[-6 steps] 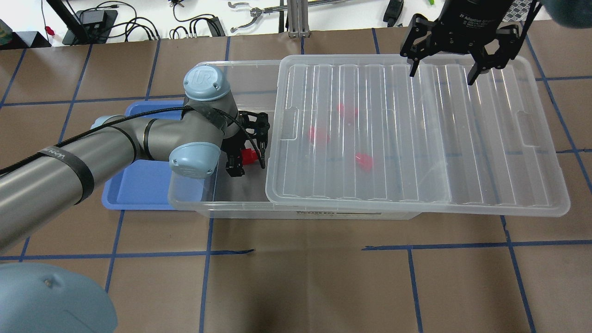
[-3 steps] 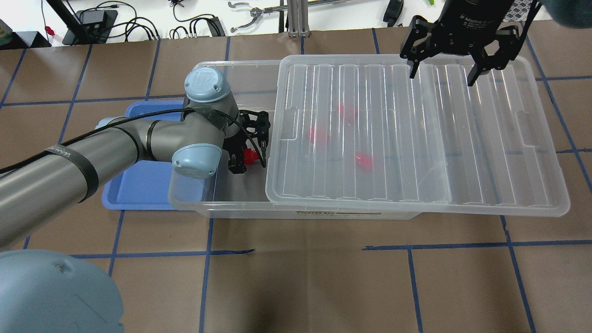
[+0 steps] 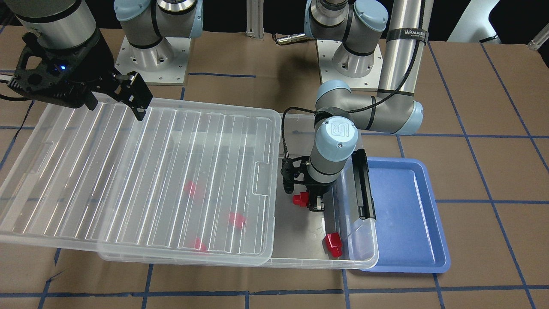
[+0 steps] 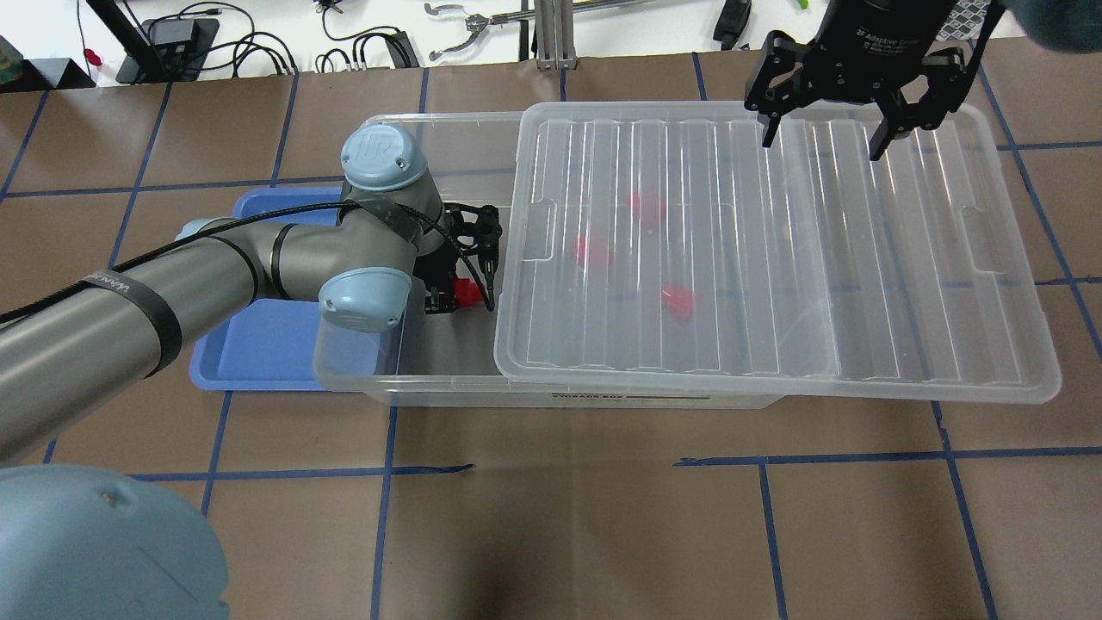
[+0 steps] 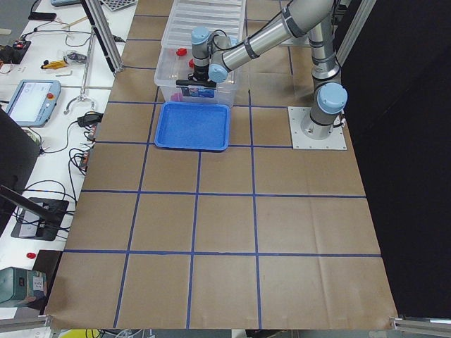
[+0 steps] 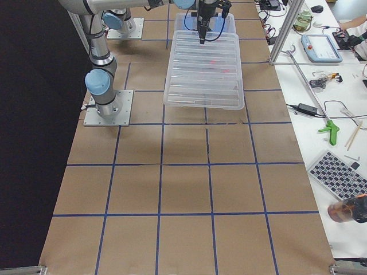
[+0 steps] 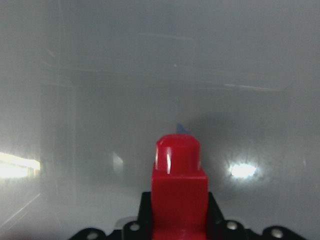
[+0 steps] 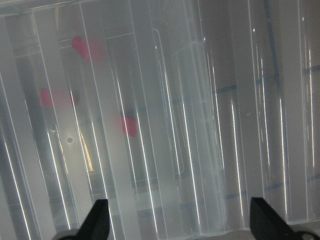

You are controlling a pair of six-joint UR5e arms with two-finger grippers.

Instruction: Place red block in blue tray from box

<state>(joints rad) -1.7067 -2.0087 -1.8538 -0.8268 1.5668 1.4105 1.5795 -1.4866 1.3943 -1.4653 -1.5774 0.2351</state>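
Note:
My left gripper [image 4: 458,291] is shut on a red block [image 4: 469,294] in the uncovered left end of the clear box [image 4: 413,387], still resting on the box floor. The left wrist view shows the block [image 7: 179,185] between the fingers, stub pointing away. The front view shows this block [image 3: 299,199] and a second red block [image 3: 333,244] loose on the box floor. Three more red blocks [image 4: 592,252] show blurred under the ribbed lid [image 4: 775,258]. The blue tray [image 4: 258,344] lies beside the box, to its left. My right gripper [image 4: 822,142] is open and empty above the lid's far edge.
The lid is slid to the right and covers most of the box. The box's black latch bar [image 3: 362,184] stands between my left gripper and the blue tray [image 3: 403,206]. Cables and tools lie beyond the table's far edge.
My left gripper has sunk slightly and closed on the red block. The right gripper has stayed nearly still above the lid.

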